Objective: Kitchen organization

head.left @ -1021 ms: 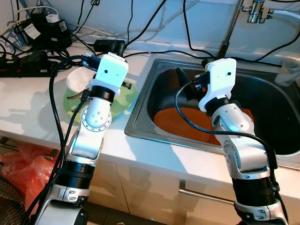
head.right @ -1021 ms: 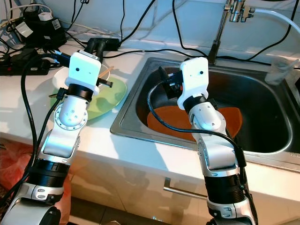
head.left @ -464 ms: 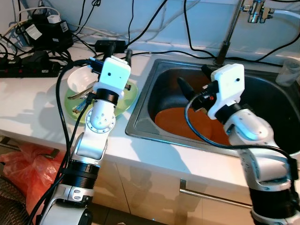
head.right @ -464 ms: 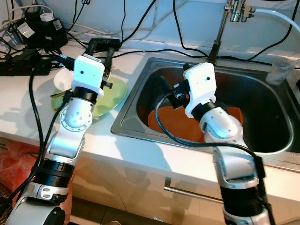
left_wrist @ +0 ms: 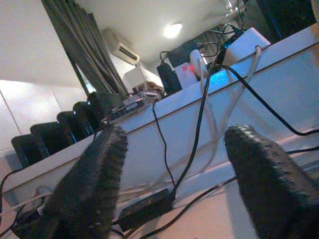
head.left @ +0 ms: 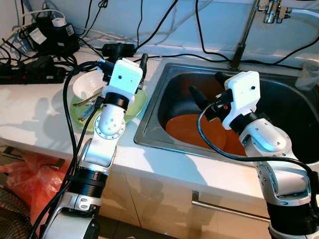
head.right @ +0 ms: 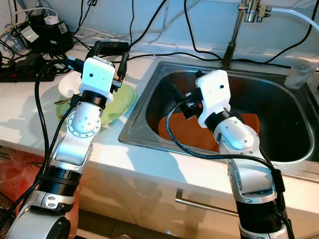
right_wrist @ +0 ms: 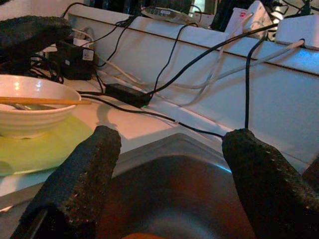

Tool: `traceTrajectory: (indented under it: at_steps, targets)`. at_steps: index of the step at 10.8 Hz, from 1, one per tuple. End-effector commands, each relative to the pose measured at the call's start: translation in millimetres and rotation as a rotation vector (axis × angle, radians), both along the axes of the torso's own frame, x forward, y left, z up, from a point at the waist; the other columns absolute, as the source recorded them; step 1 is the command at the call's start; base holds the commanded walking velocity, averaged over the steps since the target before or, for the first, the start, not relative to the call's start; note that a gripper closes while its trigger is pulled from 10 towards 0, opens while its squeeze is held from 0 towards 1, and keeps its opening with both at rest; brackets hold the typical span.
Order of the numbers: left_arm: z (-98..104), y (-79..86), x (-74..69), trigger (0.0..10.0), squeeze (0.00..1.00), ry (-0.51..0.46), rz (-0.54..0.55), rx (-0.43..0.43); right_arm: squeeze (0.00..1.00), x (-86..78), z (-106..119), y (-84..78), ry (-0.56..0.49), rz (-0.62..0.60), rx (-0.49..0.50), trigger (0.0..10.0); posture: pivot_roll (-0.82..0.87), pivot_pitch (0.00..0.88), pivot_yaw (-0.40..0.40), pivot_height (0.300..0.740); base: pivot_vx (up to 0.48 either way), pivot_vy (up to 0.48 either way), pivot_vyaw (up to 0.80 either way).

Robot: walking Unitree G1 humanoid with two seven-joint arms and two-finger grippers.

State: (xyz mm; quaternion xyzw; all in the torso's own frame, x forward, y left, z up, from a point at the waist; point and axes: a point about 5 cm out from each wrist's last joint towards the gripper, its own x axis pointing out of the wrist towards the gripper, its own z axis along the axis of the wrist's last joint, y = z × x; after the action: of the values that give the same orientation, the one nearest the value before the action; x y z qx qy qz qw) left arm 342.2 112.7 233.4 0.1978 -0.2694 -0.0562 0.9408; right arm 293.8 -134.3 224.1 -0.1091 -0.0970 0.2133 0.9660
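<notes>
Black, rough-padded fingers of my right claw (right_wrist: 164,174) stand spread and empty above the steel sink (head.left: 164,94), over the orange board (head.left: 189,130) on its floor. My left claw (left_wrist: 174,189) is likewise spread, raised above the green plate (head.left: 134,107) left of the sink; the white bowl (right_wrist: 30,107) with chopsticks (right_wrist: 45,101) sits on that plate. To lift the board cleanly I judge I should reach for its free edge. Cables (head.left: 199,55) crowd the bench behind the sink; the tap (head.left: 244,35) rises at its back rim.

shiny steel sink (head.left: 149,130), glossy green plate (head.left: 133,104)
</notes>
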Motion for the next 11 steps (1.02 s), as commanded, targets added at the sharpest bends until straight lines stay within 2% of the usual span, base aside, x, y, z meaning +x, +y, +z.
traceTrajectory:
  at_steps: [1, 4, 5, 6, 9, 11]
  targets:
    - [4.3, -1.7, 2.0, 10.0, 1.0, -0.009, -0.013, -0.011, 0.0, -3.1, 3.3, 1.6, -0.012, 0.005, -0.004, 10.0, -0.1, 0.0, 0.069, 0.74, 0.0, -0.315, 0.0]
    - [2.8, -0.1, 2.6, 10.0, 1.0, -0.003, -0.001, -0.01, 0.0, -3.8, 3.1, 0.7, -0.015, -0.004, -0.009, 10.0, -0.1, 0.0, 0.07, 0.74, 0.0, -0.101, 0.0]
    - [2.0, -0.1, 3.4, 10.0, 0.91, 0.003, 0.006, 0.004, 0.0, -4.2, 3.2, 0.4, -0.015, -0.006, -0.01, 10.0, -0.1, 0.0, 0.071, 0.74, 0.0, 0.0, 0.0]
    - [2.2, -0.4, 3.6, 10.0, 0.0, 0.007, 0.0, 0.013, 0.0, -5.1, 3.2, -0.1, -0.015, -0.011, -0.012, 10.0, -0.11, 0.0, 0.073, 0.74, 0.0, 0.0, 0.0]
    - [1.7, 0.7, 4.1, 10.0, 0.0, 0.013, -0.003, 0.004, 0.0, -6.5, 3.1, -1.6, -0.014, -0.021, -0.017, 10.0, -0.11, 0.0, 0.074, 0.74, 0.0, 0.0, 0.0]
    - [0.9, 1.1, 4.5, 10.0, 0.0, 0.021, 0.0, 0.002, 0.0, -6.5, 2.9, -1.6, -0.014, -0.022, -0.017, 10.0, -0.11, 0.0, 0.074, 0.74, 0.0, -0.317, 0.0]
